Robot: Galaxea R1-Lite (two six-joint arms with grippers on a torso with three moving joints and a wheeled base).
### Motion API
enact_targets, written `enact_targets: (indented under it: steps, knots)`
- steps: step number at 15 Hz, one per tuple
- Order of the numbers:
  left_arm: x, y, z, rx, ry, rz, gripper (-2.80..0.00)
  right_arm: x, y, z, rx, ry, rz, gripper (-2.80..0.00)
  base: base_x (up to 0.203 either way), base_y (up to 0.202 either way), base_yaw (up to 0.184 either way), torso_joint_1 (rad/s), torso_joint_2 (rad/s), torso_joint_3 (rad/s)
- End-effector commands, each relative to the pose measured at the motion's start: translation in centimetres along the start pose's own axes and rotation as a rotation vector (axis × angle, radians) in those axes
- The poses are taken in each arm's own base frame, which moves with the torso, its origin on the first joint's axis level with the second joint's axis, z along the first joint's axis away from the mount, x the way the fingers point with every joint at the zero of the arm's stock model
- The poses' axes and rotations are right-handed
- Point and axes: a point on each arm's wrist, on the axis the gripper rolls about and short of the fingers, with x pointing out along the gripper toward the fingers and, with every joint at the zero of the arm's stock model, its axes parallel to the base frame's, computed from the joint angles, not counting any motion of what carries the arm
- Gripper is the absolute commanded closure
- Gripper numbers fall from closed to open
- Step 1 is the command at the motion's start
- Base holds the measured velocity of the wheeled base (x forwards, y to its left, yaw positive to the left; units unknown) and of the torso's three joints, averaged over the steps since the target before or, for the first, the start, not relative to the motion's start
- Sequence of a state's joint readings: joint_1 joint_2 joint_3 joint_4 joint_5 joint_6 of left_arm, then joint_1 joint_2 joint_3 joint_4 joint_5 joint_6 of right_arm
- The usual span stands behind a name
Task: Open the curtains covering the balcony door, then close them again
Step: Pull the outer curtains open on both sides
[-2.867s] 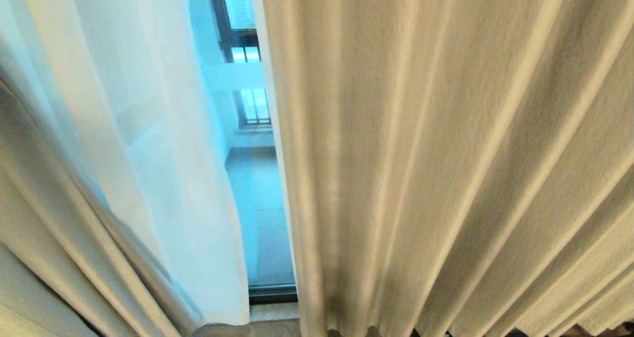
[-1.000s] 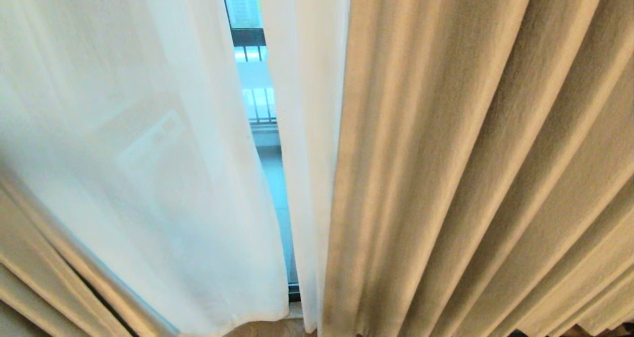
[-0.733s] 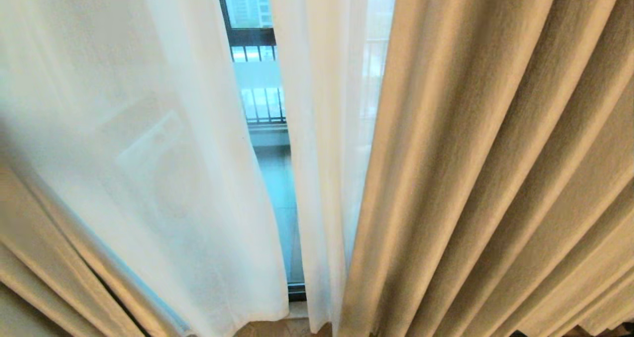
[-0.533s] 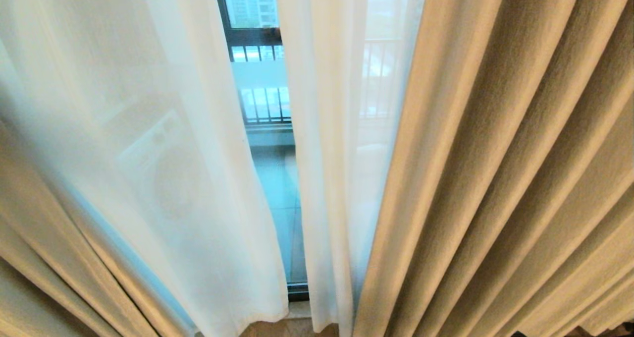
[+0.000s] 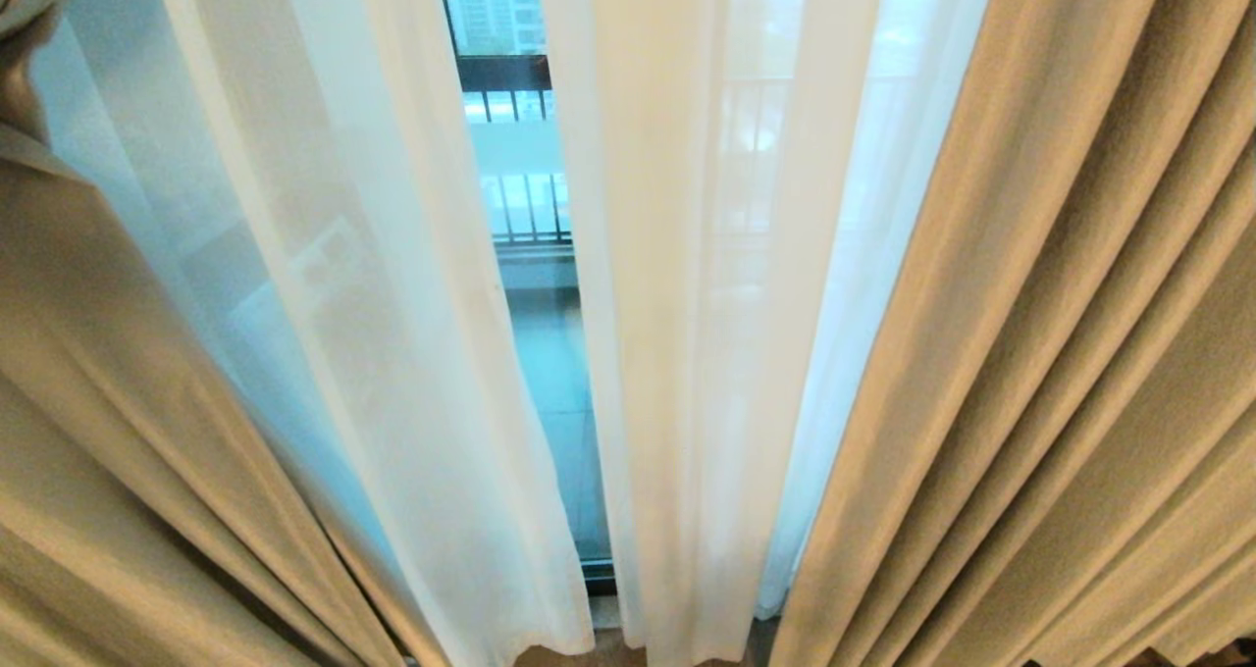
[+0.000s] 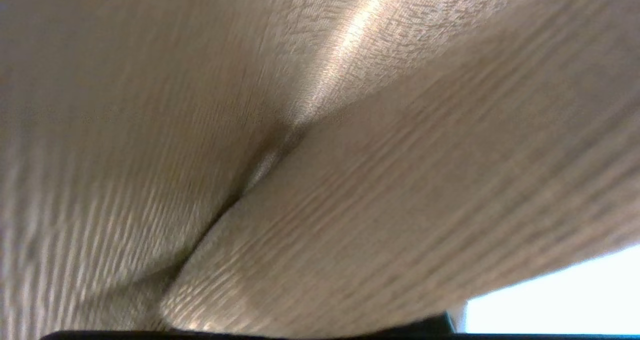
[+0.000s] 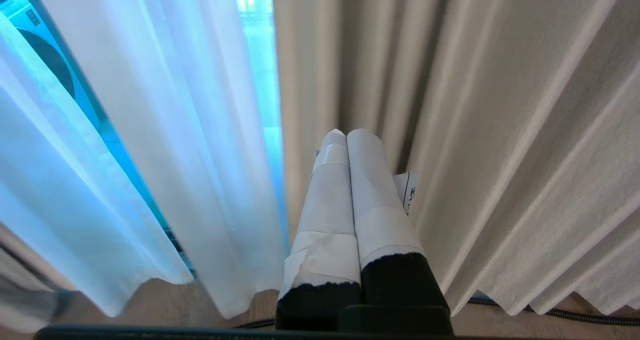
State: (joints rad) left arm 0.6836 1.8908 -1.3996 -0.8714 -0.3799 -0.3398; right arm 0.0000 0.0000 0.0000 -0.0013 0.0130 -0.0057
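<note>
The cream drapes [image 5: 1060, 353] hung parted to either side, with the sheer panels [image 5: 412, 353] between them and a narrow strip of the balcony door [image 5: 535, 373] showing. The left tool, out of sight in folds of drape [image 6: 320, 180], was pressed together. The right tool [image 7: 345, 140], fingers pressed together and empty, pointed at the right drape, well above the floor. Opening well probably meant sweeping the whole bunched fold sideways, steadily, without snagging the sheers.

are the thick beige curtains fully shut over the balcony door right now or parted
Parted. The left beige drape and right beige drape hang apart, with the sheer white panels and a strip of bare glass between them.
</note>
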Motion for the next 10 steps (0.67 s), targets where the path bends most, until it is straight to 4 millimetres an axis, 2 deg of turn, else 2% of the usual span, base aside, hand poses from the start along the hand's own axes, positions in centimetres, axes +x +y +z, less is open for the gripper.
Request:
enact_targets:
  steps: [1, 6, 10]
  knots:
    - [-1.1, -2.3, 1.8, 0.015, -0.020, -0.045, 0.00, 0.0, 0.0, 0.0, 0.000, 0.000, 0.001, 0.00, 0.000, 0.000, 0.000, 0.000, 0.00, 0.000]
    - [-2.5, -7.8, 1.3, -0.007, 0.081, -0.204, 0.00, 0.0, 0.0, 0.0, 0.000, 0.000, 0.001, 0.00, 0.000, 0.000, 0.000, 0.000, 0.00, 0.000]
    - [-4.9, -11.3, 0.7, -0.025, 0.160, -0.287, 0.00, 0.0, 0.0, 0.0, 0.000, 0.000, 0.001, 0.00, 0.000, 0.000, 0.000, 0.000, 0.00, 0.000]
